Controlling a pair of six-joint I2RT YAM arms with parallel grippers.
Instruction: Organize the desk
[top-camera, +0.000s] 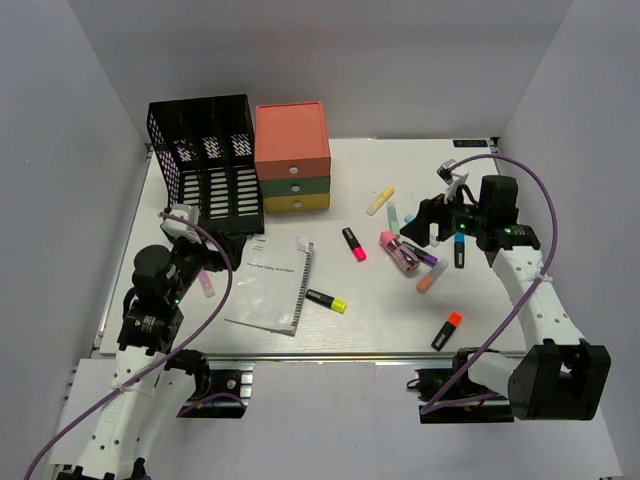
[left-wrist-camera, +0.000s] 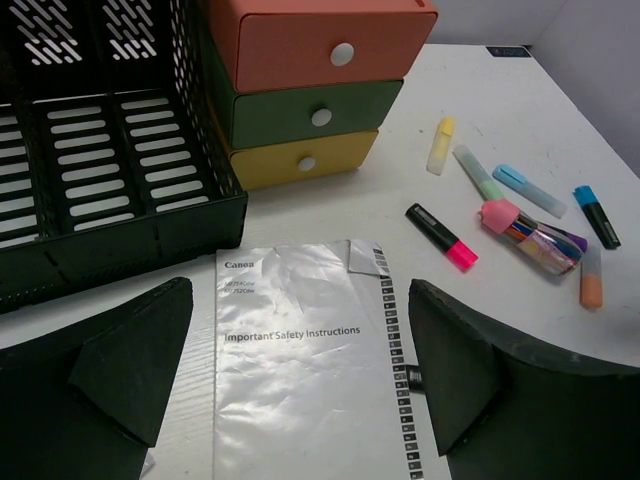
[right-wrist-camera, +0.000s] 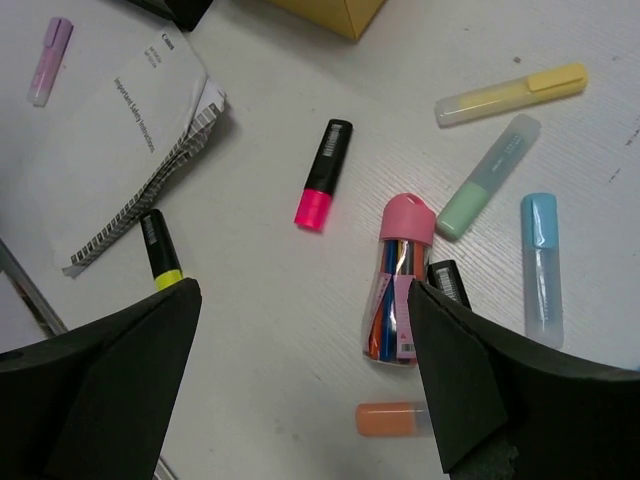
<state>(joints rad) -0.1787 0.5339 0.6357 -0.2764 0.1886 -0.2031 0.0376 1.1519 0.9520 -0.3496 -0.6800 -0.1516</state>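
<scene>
1. The left claw (left-wrist-camera: 295, 380) has its two fingers wide apart and holds nothing. The right claw (right-wrist-camera: 300, 380) is wide apart too, and it is empty.
2. The desk (top-camera: 390, 320) is the big white top under both claws. All the things lie on it.
3. A booklet (left-wrist-camera: 300, 340) lies flat right under the left claw, between its fingers. It is not put away.
4. Past the left claw's fingertips stands a black rack (left-wrist-camera: 100, 150). I see nothing in its slots. Next to the rack is a small box of drawers (left-wrist-camera: 300, 100), and all three drawers are shut.
5. Pens lie loose under the right claw. A tube of pens (right-wrist-camera: 400, 280) with a pink cap lies just beside one finger. A yellow-tipped marker (right-wrist-camera: 158, 248) lies close to the other finger. A pink-tipped marker (right-wrist-camera: 323, 174) lies ahead of the gap. An orange pen (right-wrist-camera: 392, 418) lies down between the fingers. Yellow, green and blue pens lie farther out ahead.
6. I think the tidying has hardly begun, because nothing looks put away. The booklet and all the pens are left to do.
</scene>
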